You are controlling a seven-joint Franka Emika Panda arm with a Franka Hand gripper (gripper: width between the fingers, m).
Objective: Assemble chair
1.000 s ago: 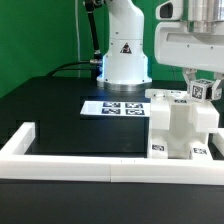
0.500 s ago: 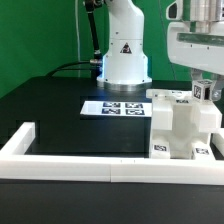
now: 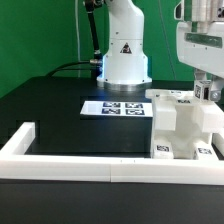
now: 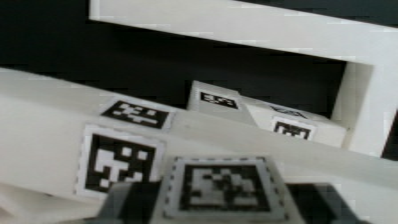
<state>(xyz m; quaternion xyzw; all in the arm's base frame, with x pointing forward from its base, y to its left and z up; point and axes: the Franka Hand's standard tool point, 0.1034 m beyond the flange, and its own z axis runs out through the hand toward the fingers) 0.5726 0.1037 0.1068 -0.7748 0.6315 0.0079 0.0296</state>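
Observation:
The partly built white chair (image 3: 180, 125) stands on the black table at the exterior view's right, with tags on its top and front faces. My gripper (image 3: 206, 88) hangs just above its far right top corner, partly cut off by the frame edge. It is shut on a small white tagged chair part (image 3: 202, 91). In the wrist view this part (image 4: 221, 185) sits between my dark fingers (image 4: 139, 198), its tag facing the camera. Below and beyond it lie the chair's tagged white blocks (image 4: 125, 160).
The marker board (image 3: 113, 107) lies flat on the table behind the chair's left side. A long white border rail (image 3: 70, 165) runs along the front and turns back at the left. The arm's white base (image 3: 123, 50) stands at the back.
My gripper with the small tagged part has stayed over the chair's far right top corner. The chair has shifted slightly to the right.

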